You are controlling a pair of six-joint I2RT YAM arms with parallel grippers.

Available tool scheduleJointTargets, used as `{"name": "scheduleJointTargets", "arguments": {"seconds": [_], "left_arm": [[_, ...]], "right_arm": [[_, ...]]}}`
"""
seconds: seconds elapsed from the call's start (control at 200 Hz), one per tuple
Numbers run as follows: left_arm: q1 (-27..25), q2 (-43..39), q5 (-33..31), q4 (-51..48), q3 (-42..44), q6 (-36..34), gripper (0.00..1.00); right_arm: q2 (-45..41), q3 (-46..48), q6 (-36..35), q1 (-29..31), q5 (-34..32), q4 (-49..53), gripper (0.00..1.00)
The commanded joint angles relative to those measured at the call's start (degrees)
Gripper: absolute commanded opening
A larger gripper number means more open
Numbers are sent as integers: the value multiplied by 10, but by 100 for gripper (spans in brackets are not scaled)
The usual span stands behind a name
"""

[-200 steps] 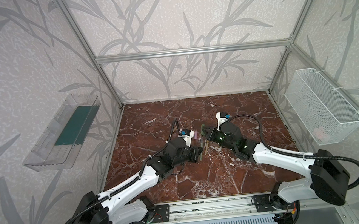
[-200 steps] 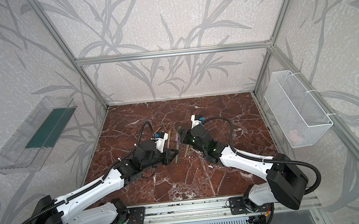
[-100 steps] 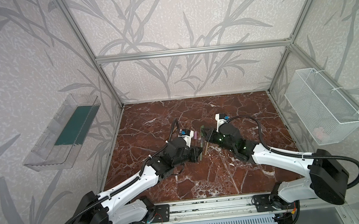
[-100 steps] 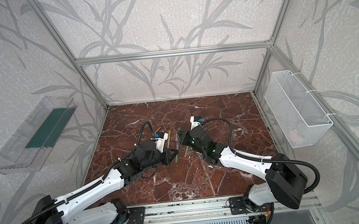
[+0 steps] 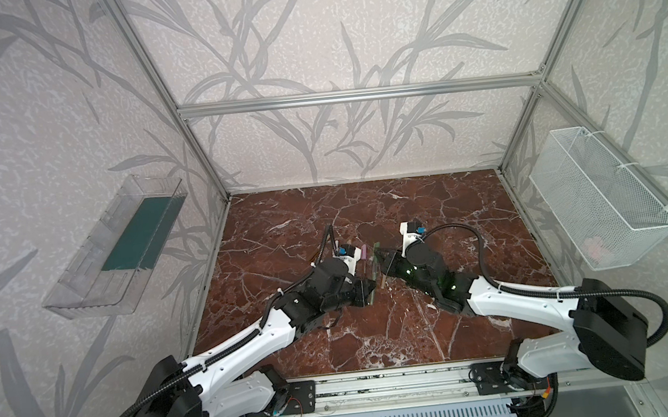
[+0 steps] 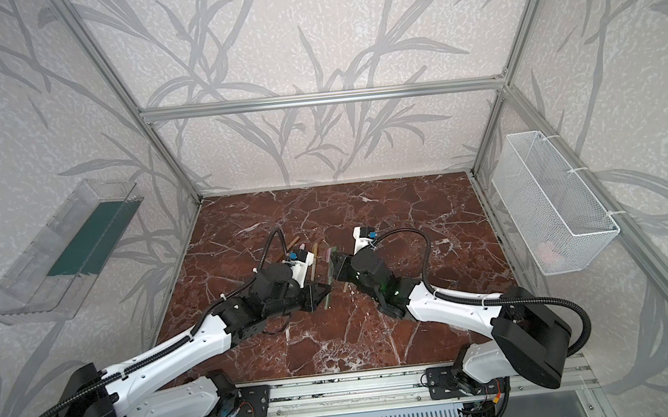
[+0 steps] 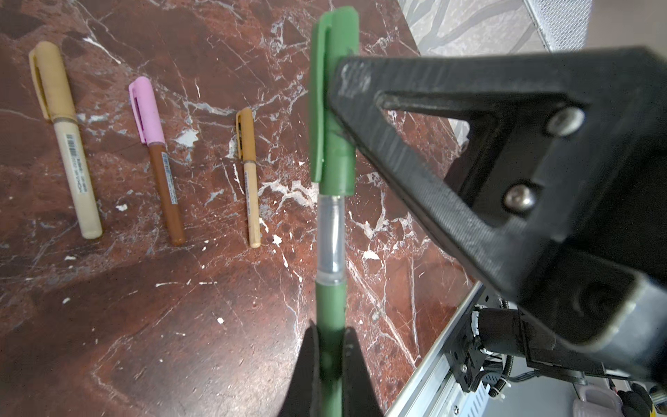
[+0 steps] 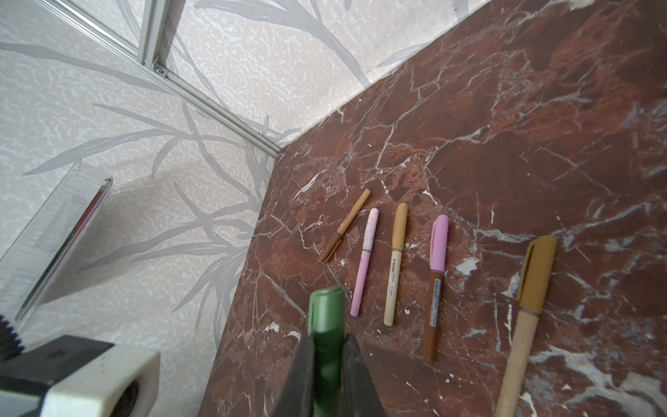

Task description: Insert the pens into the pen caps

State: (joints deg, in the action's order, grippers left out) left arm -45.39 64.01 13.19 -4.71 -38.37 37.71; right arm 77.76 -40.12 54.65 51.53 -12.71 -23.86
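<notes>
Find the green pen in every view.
In a top view: green pen just below centre.
In a top view: just below centre again.
Left wrist: centre, running bottom to top.
Right wrist: bottom centre, green cap only.
Shared landmark: pink-capped brown pen, clearest in both wrist views.

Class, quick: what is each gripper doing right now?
Left gripper: shut on the green pen.
Right gripper: shut on the green cap.

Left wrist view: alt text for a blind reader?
The left gripper holds a green pen by its barrel while the right gripper holds the green cap over its tip, a clear section showing between. Three capped pens lie on the marble table.
</notes>
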Motion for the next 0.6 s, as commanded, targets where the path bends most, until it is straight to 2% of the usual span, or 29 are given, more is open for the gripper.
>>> {"name": "scheduleJointTargets", "arguments": {"seconds": [0.0, 0.14, 0.37, 0.485, 0.595], "left_arm": [[8, -12, -29, 31, -10, 9, 0], [8, -11, -26, 36, -8, 12, 0], [8, -11, -25, 42, -6, 15, 0], [8, -13, -49, 36, -6, 4, 0], [8, -17, -84, 25, -8, -17, 0]], "right_arm": [[-24, 25, -23, 15, -5, 8, 0], [-26, 48, -28, 15, 5, -40, 0], [-13, 49, -17, 32, 15, -62, 0], [-11, 47, 12, 34, 31, -42, 0], [-12, 33, 35, 41, 37, 20, 0]]}}
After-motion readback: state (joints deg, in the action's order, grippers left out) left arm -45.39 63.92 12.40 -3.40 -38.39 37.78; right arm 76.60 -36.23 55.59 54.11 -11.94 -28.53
